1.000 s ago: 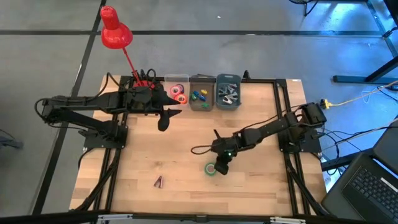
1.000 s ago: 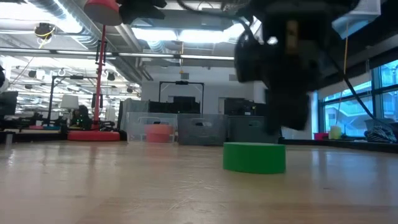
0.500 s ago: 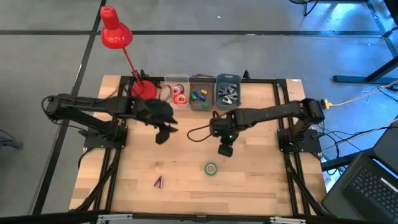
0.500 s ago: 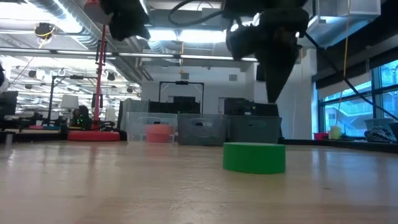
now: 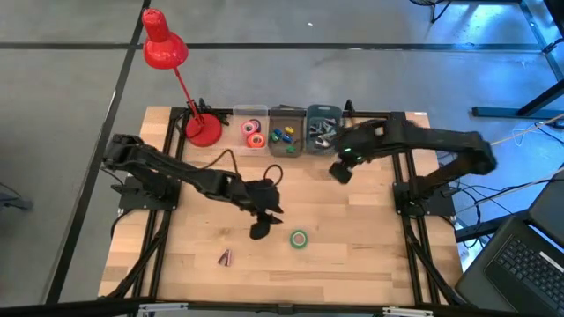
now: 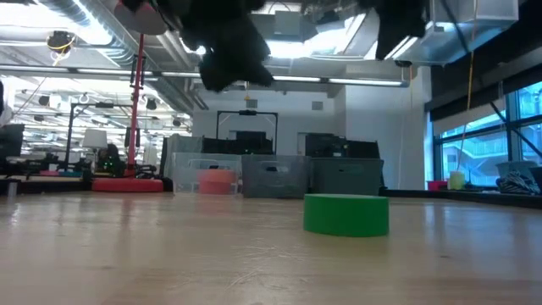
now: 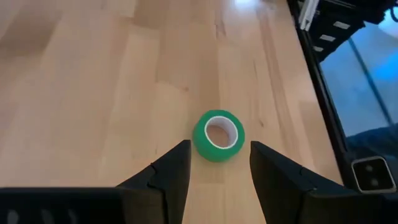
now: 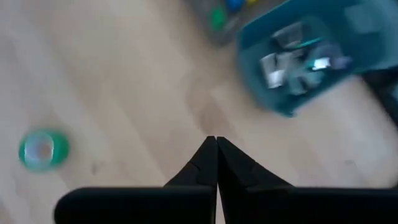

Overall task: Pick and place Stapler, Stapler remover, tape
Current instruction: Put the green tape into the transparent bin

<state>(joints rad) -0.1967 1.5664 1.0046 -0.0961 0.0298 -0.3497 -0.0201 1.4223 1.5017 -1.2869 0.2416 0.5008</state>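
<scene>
A green tape roll point(image 5: 300, 239) lies flat on the wooden table, near the middle of its near half; it also shows in the low view point(image 6: 345, 213). My left gripper point(image 5: 262, 227) hangs open just left of it. In the left wrist view the roll point(image 7: 217, 134) lies just ahead of the gap between the two fingers point(image 7: 219, 147), untouched. My right gripper point(image 5: 339, 170) is shut and empty, up above the table in front of the bins point(image 8: 216, 144). More tape rolls, red-orange, lie in the clear bin point(image 5: 251, 132).
Three bins stand in a row at the far edge: the tape bin, a middle one with small coloured blocks point(image 5: 284, 136), and a blue one with grey metal pieces point(image 5: 323, 130). A red lamp point(image 5: 164, 48) stands at the far left. A small dark red object point(image 5: 225, 256) lies near the near edge.
My right gripper has risen from beside the green roll and gone toward the far edge and right, up to the bins. My left gripper has come from the tape bin toward the near edge and right, stopping beside the green roll. The roll has stayed in place.
</scene>
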